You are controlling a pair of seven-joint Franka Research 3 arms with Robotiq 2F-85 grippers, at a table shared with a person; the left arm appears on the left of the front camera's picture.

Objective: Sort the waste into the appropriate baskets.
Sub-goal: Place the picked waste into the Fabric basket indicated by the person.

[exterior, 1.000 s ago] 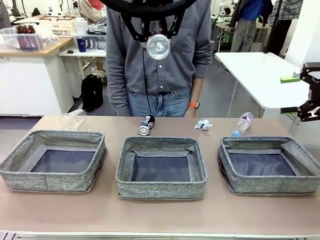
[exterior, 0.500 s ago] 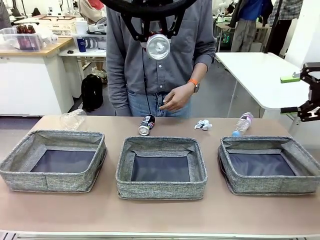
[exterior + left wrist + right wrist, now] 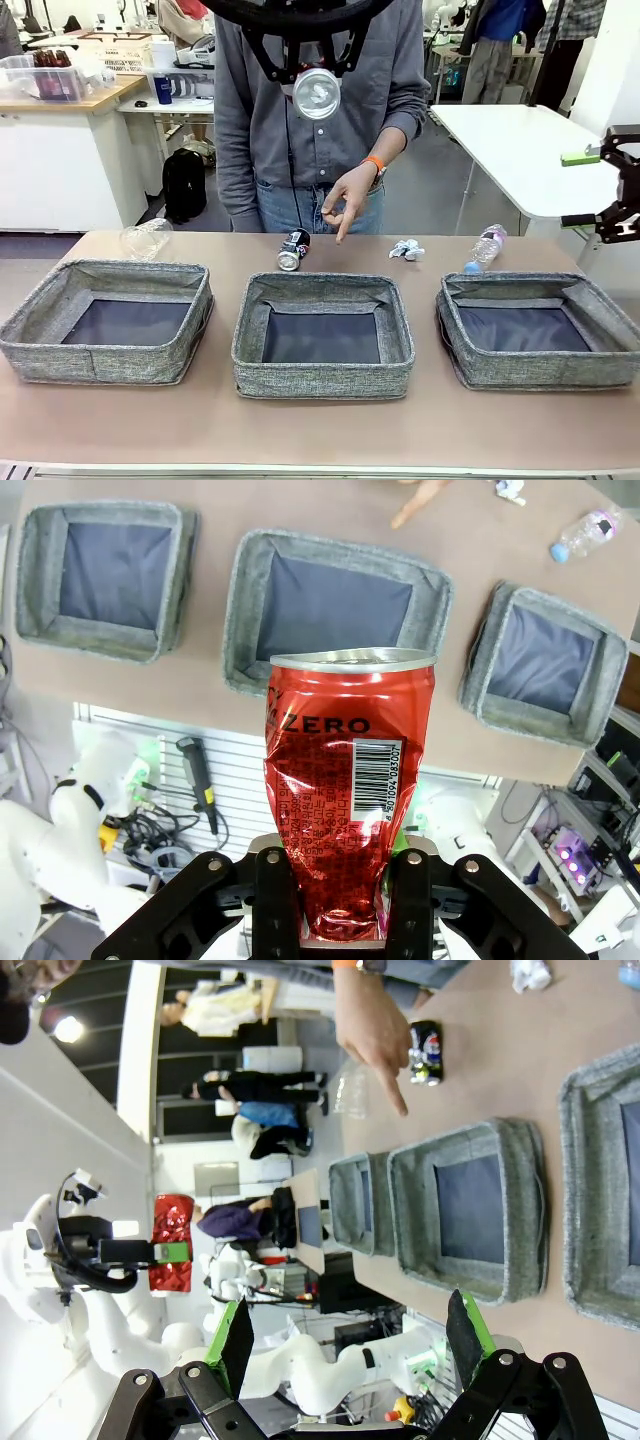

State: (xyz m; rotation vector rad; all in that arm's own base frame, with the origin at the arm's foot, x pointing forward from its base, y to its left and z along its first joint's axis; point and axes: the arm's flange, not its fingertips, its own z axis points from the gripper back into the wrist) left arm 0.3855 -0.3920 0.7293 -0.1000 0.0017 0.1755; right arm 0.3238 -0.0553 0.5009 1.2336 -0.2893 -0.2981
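My left gripper (image 3: 343, 895) is shut on a dented red soda can (image 3: 345, 770), held high above the three grey baskets; in the front view it hangs at the top centre (image 3: 317, 72) with the can's silver end (image 3: 316, 96) facing me. My right gripper (image 3: 581, 188) stands open at the far right, nothing between its green pads (image 3: 236, 1346). Along the far edge lie a clear cup (image 3: 146, 239), a dark can (image 3: 292, 250), a paper wad (image 3: 406, 249) and a clear bottle (image 3: 486, 246). The left (image 3: 100, 268), middle (image 3: 320, 286) and right (image 3: 520, 286) baskets hold nothing.
A person stands at the far side; one hand (image 3: 346, 200) points its index finger down at the table just right of the dark can (image 3: 425, 1038). A white side table (image 3: 520, 150) stands at the back right. Bare tabletop runs in front of the baskets.
The person's hand came up from their side and now points a finger down beside the dark can. Both arms have stayed still.
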